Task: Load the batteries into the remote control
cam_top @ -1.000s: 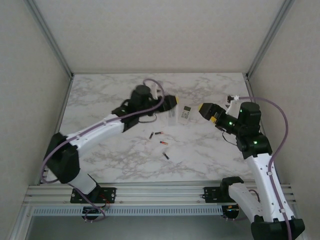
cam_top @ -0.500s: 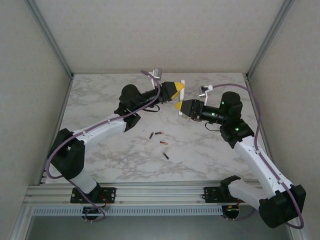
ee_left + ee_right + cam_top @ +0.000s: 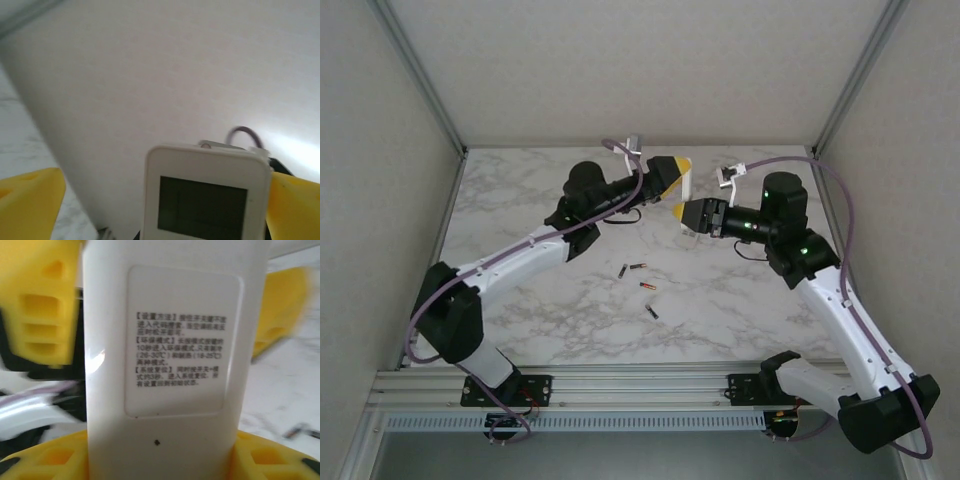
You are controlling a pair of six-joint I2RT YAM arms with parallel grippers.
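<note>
Above the marbled white counter (image 3: 520, 215), the slim white plastic remote control (image 3: 684, 187) hangs in the air: the right pincer clamps one end, the left pincer is open. Light, rigid and slick, it wants gripping across its flat sides. Four tiny dark batteries (image 3: 642, 286) lie loose on the counter.

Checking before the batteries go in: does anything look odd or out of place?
Nothing looks damaged. The remote is held in the air by the right gripper, label side facing the right wrist camera. The batteries lie scattered loose on the table.
</note>
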